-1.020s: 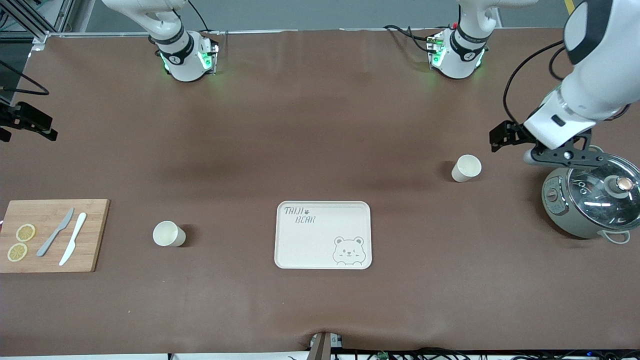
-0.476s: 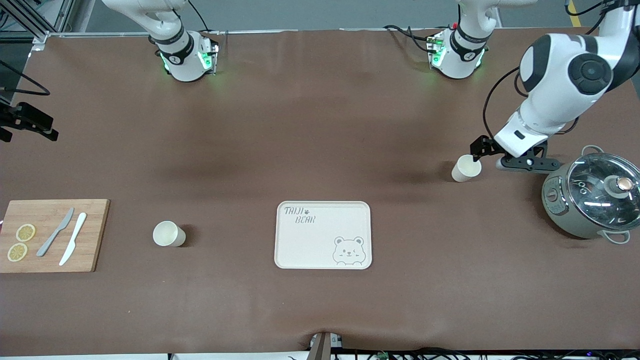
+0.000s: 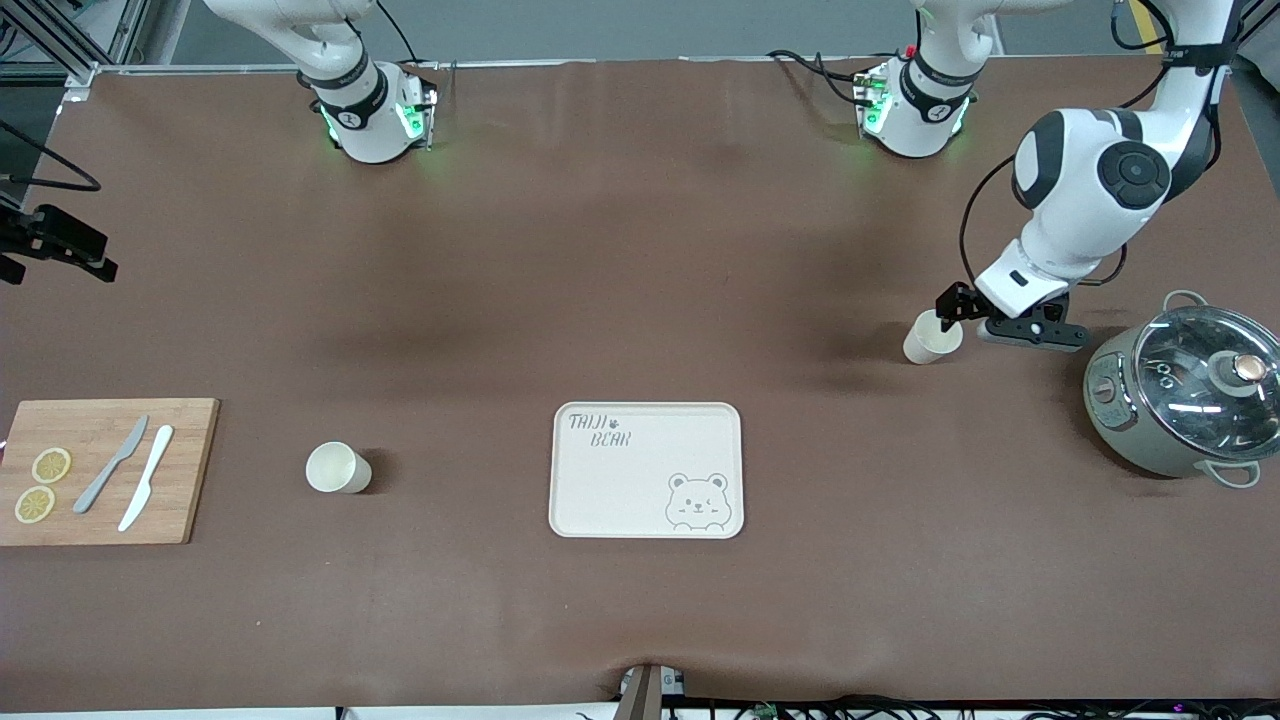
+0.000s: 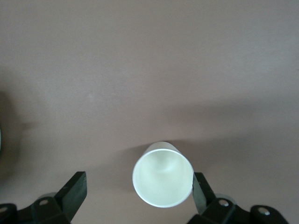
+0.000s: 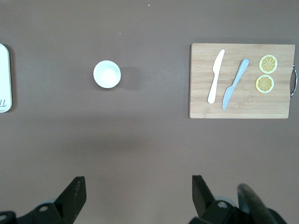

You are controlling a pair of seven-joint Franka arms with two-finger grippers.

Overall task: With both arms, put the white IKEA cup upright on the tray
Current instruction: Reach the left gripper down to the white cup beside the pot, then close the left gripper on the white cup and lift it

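The cream-white tray [image 3: 645, 470] with the bear drawing lies mid-table. One white cup [image 3: 932, 337] stands upright toward the left arm's end. My left gripper [image 3: 948, 315] is above it and open. In the left wrist view the cup [image 4: 162, 179] appears between the fingers of my left gripper [image 4: 138, 184], with one finger [image 4: 199, 191] seemingly at its rim and the other apart. A second white cup [image 3: 337, 468] stands upright toward the right arm's end. My right gripper [image 5: 138, 186] waits high, open and empty, and sees that cup [image 5: 107, 74] and the tray's edge [image 5: 3, 79].
A grey-green pot with a glass lid [image 3: 1180, 400] stands close to the left arm's cup, nearer the table's end. A wooden cutting board [image 3: 100, 470] with two knives and lemon slices lies at the right arm's end. It also shows in the right wrist view [image 5: 243, 98].
My left arm has come down from over the pot to the cup, and its open fingers are now above it. The right arm and both cups have not moved.
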